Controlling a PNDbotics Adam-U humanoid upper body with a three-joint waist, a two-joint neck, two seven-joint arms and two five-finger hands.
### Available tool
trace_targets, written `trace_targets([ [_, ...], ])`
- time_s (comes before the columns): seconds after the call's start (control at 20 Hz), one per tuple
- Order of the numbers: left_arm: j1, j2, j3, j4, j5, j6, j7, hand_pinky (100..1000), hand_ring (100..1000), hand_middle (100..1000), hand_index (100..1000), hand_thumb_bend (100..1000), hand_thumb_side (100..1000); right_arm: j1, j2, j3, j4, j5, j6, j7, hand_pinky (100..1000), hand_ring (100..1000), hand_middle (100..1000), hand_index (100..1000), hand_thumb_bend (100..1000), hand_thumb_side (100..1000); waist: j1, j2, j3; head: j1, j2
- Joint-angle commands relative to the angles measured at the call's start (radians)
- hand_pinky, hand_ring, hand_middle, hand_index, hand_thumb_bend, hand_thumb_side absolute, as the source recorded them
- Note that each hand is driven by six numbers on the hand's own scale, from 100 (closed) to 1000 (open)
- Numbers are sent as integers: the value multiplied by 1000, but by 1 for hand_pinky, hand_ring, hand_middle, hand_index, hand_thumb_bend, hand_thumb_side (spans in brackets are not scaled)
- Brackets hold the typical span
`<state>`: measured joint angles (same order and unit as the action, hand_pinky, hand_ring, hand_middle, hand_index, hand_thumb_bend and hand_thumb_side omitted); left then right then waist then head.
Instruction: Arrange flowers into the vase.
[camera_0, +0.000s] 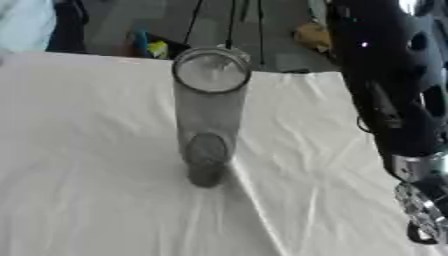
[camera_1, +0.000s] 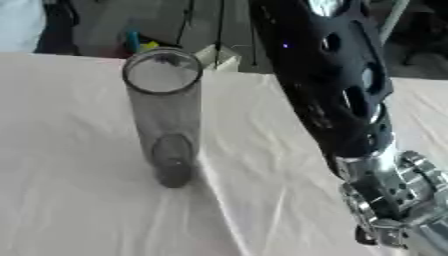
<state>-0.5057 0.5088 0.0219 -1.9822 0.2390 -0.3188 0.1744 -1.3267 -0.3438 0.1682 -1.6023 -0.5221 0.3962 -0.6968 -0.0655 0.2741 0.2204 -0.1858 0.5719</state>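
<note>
A tall clear glass vase (camera_0: 208, 115) stands upright near the middle of the white-clothed table (camera_0: 96, 150); nothing shows inside it. No flowers appear in either view. My right arm (camera_1: 337, 95), black with silver joints, comes down the right side of the views, to the right of the vase and apart from it. The arm runs out of the lower right corner, and its hand is out of view past the top edge. My left arm and hand do not show.
The white cloth is wrinkled, with a raised fold (camera_0: 254, 200) running from the vase base toward the front. Beyond the far table edge there is dark floor with stands, cables and small coloured items (camera_0: 153, 47).
</note>
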Motion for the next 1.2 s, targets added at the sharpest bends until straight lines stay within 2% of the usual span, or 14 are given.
trace_targets([
  [0.05, -16, 13, -3, -18, 6, 2, -2, 733, 851, 908, 977, 100, 1000, -14, -1, 1, -27, -13, 54, -45, 100, 100, 100, 100, 100, 569, -1, -41, -1, 5, 8],
  [0.7, -15, 9, -1, -18, 11, 5, 0, 734, 851, 908, 976, 100, 1000, 10, 32, 1, -56, -68, 85, -82, 100, 100, 100, 100, 100, 577, 0, -57, -16, 18, 21],
  [1.2, -15, 9, 0, -18, 11, 7, 5, 734, 852, 908, 976, 100, 1000, 57, -4, 4, -127, -142, 107, -97, 100, 100, 100, 100, 100, 583, -1, -62, -30, 32, 30],
])
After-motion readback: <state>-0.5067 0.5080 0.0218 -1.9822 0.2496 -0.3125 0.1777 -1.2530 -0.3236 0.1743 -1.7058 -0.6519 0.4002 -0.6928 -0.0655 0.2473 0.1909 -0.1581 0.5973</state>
